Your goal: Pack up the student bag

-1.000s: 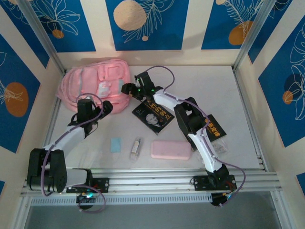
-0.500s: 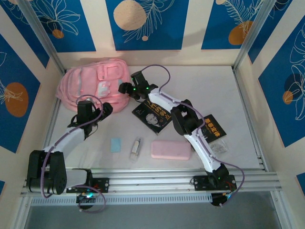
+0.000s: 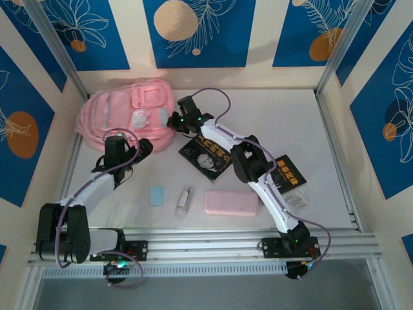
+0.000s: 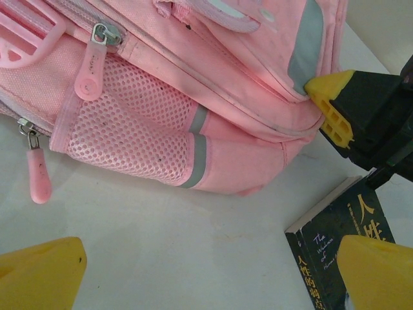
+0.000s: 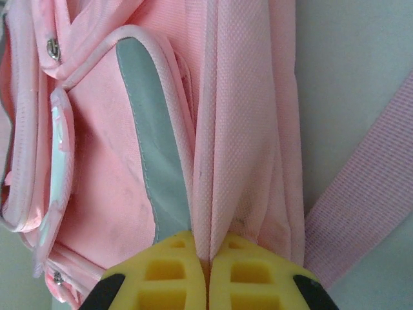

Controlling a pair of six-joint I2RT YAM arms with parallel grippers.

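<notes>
Right wrist: right fingers (image 5: 171, 268) pinched on student bag (image 5: 239, 129) fold; left fingers (image 4: 39, 274) wide apart.

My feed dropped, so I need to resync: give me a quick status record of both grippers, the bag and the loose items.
right gripper: shut on a fold of the student bag, on the edge facing the dark book
left gripper: open, over bare table by the bag's near side, holding nothing
student bag: lying at the table's far left corner
loose on table: dark book, second dark book, pink pencil case, blue card, small white item
</notes>
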